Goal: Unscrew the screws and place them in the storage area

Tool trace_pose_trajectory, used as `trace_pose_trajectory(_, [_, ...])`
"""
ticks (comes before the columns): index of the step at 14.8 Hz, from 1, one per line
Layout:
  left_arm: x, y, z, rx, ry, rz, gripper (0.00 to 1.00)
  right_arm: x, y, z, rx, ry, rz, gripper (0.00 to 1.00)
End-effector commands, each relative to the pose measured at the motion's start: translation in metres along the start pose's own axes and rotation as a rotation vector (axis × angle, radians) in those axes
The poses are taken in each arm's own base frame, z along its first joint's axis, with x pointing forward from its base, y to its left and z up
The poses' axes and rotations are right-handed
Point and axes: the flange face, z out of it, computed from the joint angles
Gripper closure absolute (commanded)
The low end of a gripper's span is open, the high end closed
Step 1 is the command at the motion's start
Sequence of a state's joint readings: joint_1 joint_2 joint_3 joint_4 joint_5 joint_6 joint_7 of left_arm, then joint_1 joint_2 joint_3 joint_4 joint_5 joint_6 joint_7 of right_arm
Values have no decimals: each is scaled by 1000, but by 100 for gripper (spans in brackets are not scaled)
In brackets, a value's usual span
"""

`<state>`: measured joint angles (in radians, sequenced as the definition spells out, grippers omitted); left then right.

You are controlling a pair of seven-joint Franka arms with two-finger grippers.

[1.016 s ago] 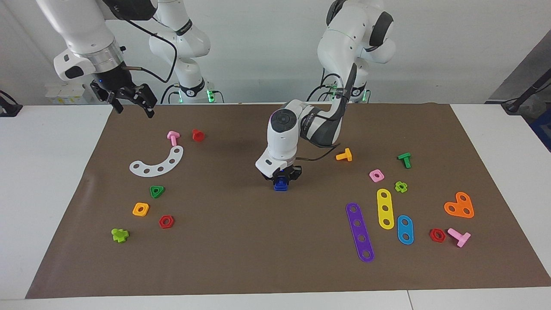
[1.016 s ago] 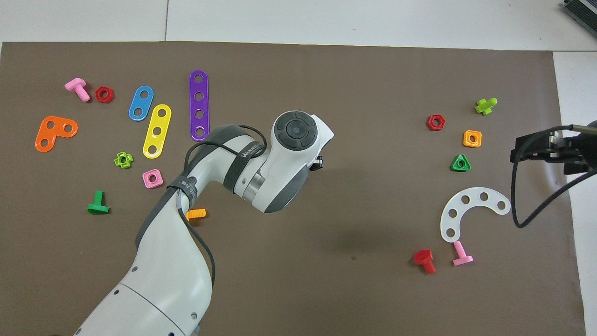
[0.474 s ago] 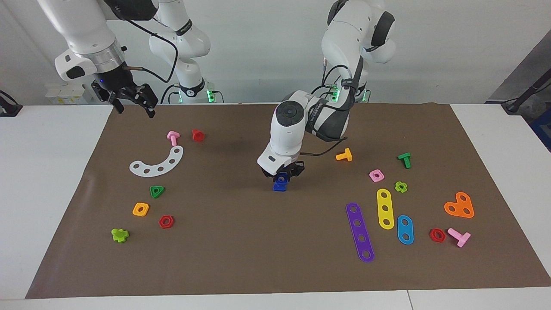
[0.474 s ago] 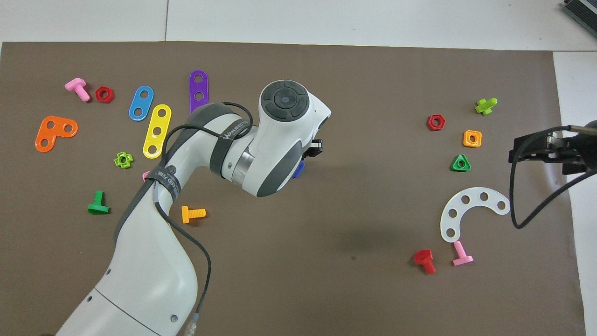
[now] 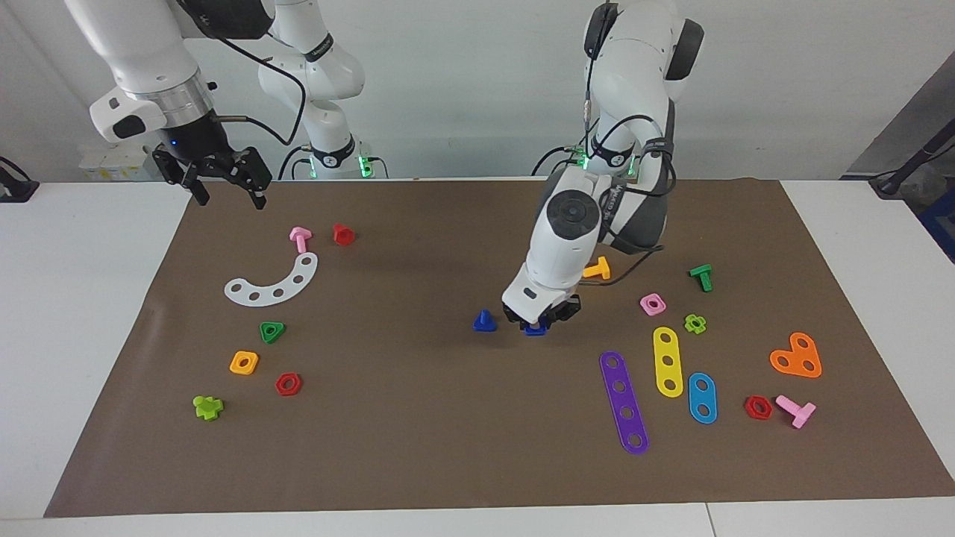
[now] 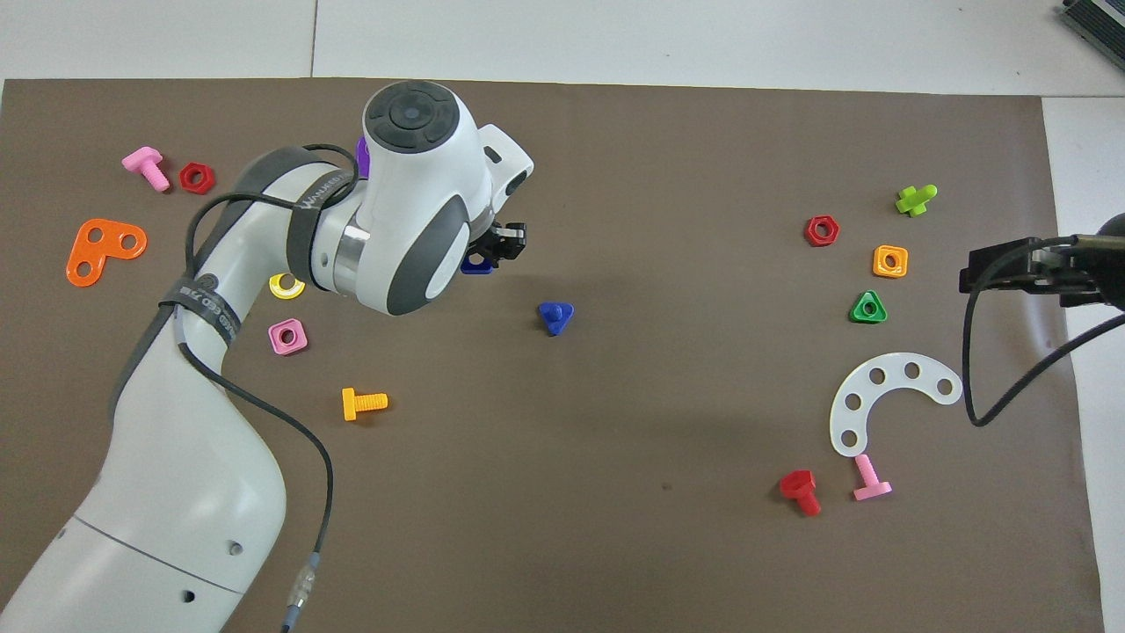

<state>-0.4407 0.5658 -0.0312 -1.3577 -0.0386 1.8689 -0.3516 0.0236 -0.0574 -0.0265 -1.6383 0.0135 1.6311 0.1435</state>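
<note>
On the brown mat (image 5: 418, 447) near its middle, the dark-blue bolt (image 5: 484, 321) (image 6: 555, 316) stands on its head, shaft up, untouched. Left gripper (image 5: 539, 322) (image 6: 489, 255) is just beside the bolt, toward the left arm's end, low over the mat, pinching a blue nut (image 5: 534, 328) (image 6: 476, 265). Right gripper (image 5: 220, 175) (image 6: 1011, 277) waits, fingers spread, above the mat edge, well apart from the bolt.

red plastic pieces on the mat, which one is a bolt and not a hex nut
The red plastic bolt beside the pink bolt, nearest the robots; it has a shaft. The other two red pieces are flat hexagon nuts with centre holes.
</note>
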Motion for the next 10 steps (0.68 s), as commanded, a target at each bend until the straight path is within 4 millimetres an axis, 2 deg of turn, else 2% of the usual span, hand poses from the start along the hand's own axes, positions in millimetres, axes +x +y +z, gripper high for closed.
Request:
trace_pose_trajectory(1, [-9,-61,0,-25,-54,93,57,-5,1,1,-4,9,4,0])
trace_pose_trajectory(4, [-19,-104,15,-25,-88,161,58,-5,-8,2,-3,7,27,0])
trace_pose_trajectory(5, [-22,-113,21,-27,-85,181,58,-6,-26,6,-3,5,22,0])
trace_pose_trajectory(6, [-27,-118,31,-28,-79,190,58,-6,-44,12,2,2,39,0])
trace_pose_trajectory(8, [-40,-123,54,-27,-41,202,57,-9,-96,34,21,35,59,0])
trace_pose_trajectory(10, [-51,-127,67,-26,-22,227,55,-8,-167,78,26,21,73,0])
